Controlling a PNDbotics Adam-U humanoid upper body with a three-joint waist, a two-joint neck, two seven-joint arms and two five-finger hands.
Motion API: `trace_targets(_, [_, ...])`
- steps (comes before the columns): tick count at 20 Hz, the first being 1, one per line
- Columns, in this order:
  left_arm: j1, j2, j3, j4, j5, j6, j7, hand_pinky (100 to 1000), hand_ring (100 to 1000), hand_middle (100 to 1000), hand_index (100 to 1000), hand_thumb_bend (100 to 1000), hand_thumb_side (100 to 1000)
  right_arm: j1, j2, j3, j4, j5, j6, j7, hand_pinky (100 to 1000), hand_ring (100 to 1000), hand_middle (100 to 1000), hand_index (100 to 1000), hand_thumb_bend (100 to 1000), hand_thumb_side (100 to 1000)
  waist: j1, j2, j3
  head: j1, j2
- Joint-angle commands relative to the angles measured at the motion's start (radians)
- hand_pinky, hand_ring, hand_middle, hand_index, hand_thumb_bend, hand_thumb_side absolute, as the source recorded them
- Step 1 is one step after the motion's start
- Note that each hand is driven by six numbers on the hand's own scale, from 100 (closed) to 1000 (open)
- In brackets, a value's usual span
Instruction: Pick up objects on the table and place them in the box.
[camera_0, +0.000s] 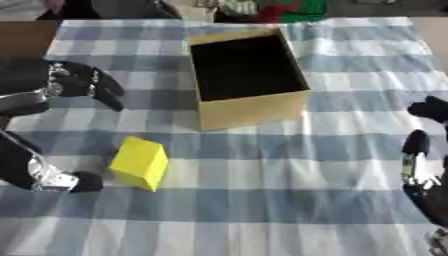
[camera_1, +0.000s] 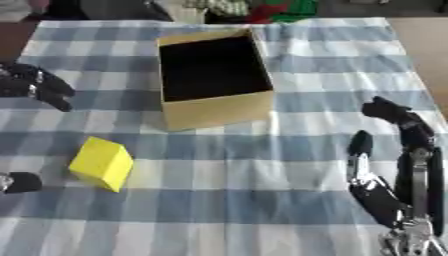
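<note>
Yellow block (camera_0: 140, 162) lying on the checked cloth (camera_0: 262, 200), left of centre, tilted. Left hand (camera_0: 74, 82) hovering open just beside it, fingers (camera_0: 105, 90) spread above, thumb (camera_0: 85, 182) below-left, not touching. Cardboard box (camera_0: 249, 107) standing open beyond, nothing blocking. Right hand (camera_1: 394, 185) resting open, far right, well apart.

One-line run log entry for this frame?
left hand: open, beside yellow plastic block | block: on checked cloth, outside open tan cardboard box | right hand: open, idle
</note>
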Motion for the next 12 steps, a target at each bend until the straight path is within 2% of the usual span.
trace_targets(1, [-0.026,0.002,-0.011,-0.013,-0.026,0.026,-0.035,971,825,820,851,621,528,-0.002,-0.009,-0.002,-0.015,-0.006,0.001,0.006,908,717,685,844,100,598,0.003,-0.020,-0.001,0.005,-0.007])
trace_targets(5, [-0.047,-0.022,-0.038,-0.013,-0.026,0.072,-0.097,971,835,843,883,597,480,-0.003,-0.007,0.001,-0.015,-0.009,0.002,0.009,909,716,684,844,100,600,0.004,-0.020,0.000,0.008,-0.010])
trace_targets(8, [-0.056,-0.036,-0.049,-0.013,-0.022,0.108,-0.133,961,820,828,928,596,507,-0.003,-0.005,0.001,-0.015,-0.010,0.004,0.012,910,712,683,844,100,600,0.005,-0.020,0.000,0.010,-0.011])
trace_targets(12, [-0.060,-0.051,-0.058,-0.013,-0.025,0.143,-0.156,951,803,800,919,614,526,-0.002,-0.001,0.002,-0.015,-0.012,0.006,0.014,911,711,682,845,100,600,0.005,-0.020,0.001,0.011,-0.012])
